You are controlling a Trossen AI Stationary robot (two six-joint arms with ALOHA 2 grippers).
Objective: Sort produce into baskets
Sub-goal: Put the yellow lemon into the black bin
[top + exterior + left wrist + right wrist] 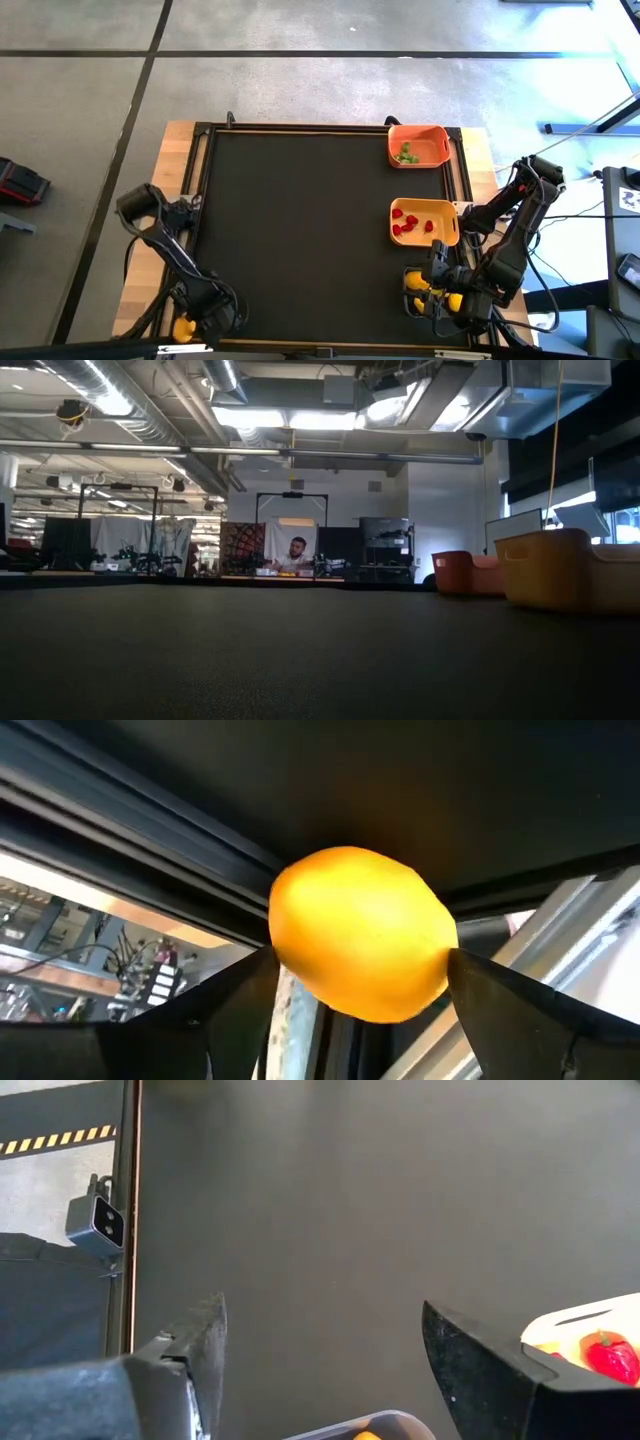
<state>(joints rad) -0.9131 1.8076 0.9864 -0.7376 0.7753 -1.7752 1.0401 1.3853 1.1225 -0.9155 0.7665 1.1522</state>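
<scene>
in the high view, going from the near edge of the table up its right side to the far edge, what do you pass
right gripper over the dark basket holding lemons → yellow-tan basket with red pieces → orange basket with green pieces

**Bright ceiling, dark table**

Long ceiling strips glare white in the low view, blown out at their centres, while the black mat beneath them lies dim and soft — its near stretch out of focus. From above, daylight washes the concrete floor pale, strongest toward the right edge, and the mat swallows nearly all detail. Up close, the lemon glows with a soft highlight on its upper side, and the dark fingers beside it are blurred. The right wrist view is even and mild, its near fingers smeared — no hard shadows.
</scene>
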